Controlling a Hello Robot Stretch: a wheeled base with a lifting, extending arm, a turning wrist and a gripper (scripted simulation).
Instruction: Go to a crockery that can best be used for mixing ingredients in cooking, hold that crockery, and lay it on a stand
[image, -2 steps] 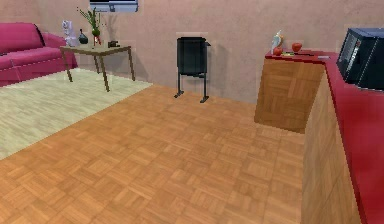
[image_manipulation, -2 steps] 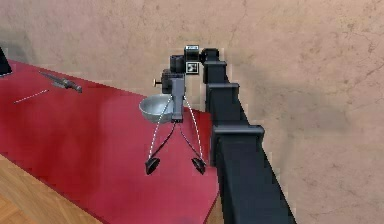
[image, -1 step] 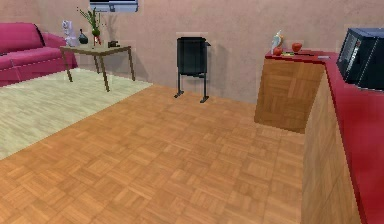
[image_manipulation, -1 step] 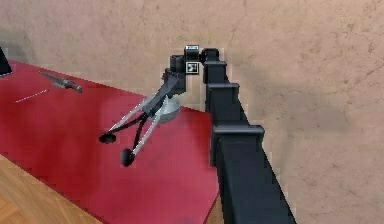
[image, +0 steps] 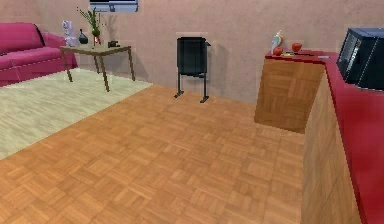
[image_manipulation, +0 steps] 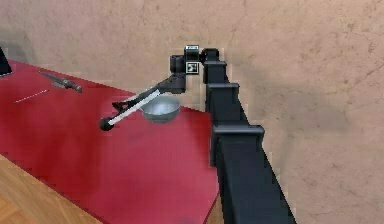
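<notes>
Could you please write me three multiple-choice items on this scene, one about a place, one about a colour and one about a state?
1. Where is the grey bowl?
A. on the red countertop
B. on the floor
C. on a shelf

2. What colour is the sofa?
A. green
B. pink
C. black

3. How does the plant on the wooden table stand?
A. tipped over
B. upside down
C. upright

Answers:
1 A, since red surface surrounds the bowl.
2 B, since its cushions and arm are pink.
3 C, since its leaves rise straight above the tabletop.
</notes>
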